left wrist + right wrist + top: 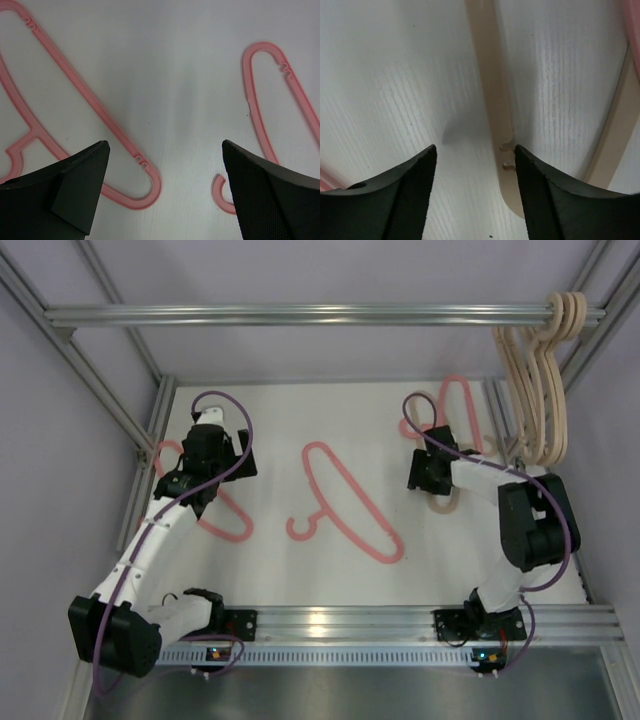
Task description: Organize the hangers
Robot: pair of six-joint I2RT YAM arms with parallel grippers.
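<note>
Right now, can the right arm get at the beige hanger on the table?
Probably yes: the open right hand hangs over the beige hanger, whose bar runs through the hand's gap, with nothing over that stretch.

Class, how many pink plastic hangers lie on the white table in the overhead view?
3 pink plastic hangers: one partly under the left arm; one in the middle; one far right behind the right arm. Others may be hidden.

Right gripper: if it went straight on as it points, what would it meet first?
Probably the beige hanger lying on the table; its bar runs between the jaws of the open right gripper. The gap above it is unclear.
</note>
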